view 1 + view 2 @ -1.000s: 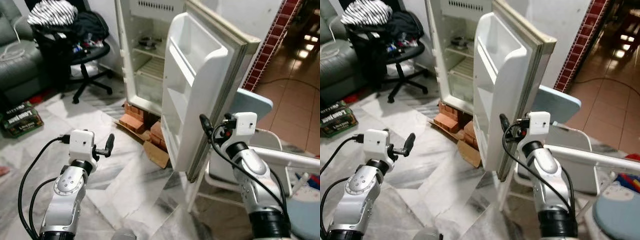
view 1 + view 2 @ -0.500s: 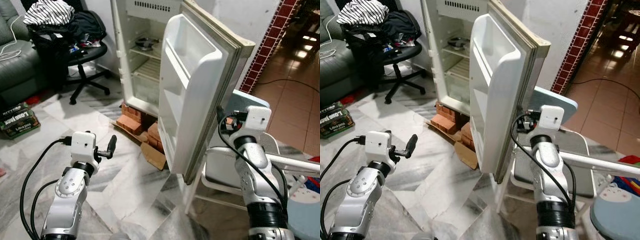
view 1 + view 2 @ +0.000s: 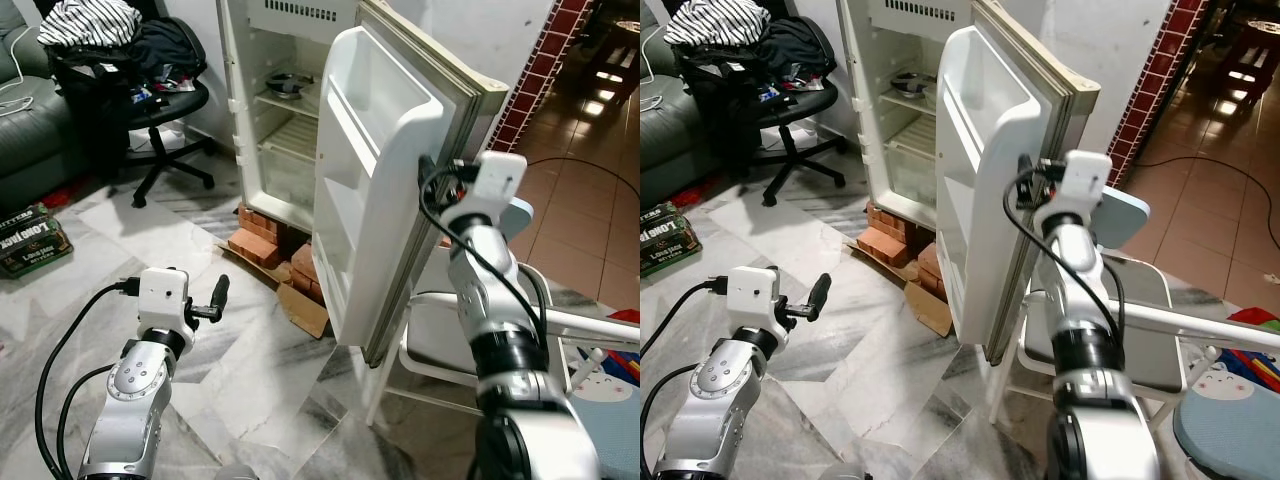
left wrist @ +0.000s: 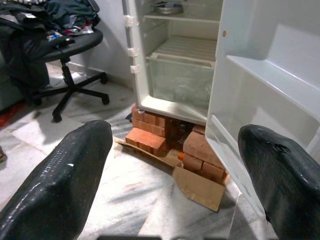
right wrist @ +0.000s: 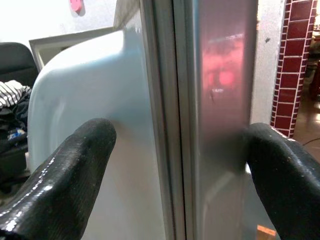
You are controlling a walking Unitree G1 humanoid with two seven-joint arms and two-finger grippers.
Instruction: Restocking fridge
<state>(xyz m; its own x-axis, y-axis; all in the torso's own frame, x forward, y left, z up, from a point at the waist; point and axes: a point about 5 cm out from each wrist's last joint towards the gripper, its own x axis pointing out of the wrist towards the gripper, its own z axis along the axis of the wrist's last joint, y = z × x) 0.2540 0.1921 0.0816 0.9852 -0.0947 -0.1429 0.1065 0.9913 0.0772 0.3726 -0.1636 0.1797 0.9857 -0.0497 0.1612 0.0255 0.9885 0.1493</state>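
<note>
The fridge stands open at the far side, its door swung toward the robot. The right hand straddles the door's outer edge, fingers spread. The left hand hovers spread, low and left, above the floor.

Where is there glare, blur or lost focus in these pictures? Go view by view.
Left eye view: sharp, with bright floor glare by the brick column. Right eye view: much the same. Left wrist view: fridge crisp, the left gripper fingers soft and close. Right wrist view: a pink reflection on the fridge door edge, the right gripper fingers blurred.
</note>
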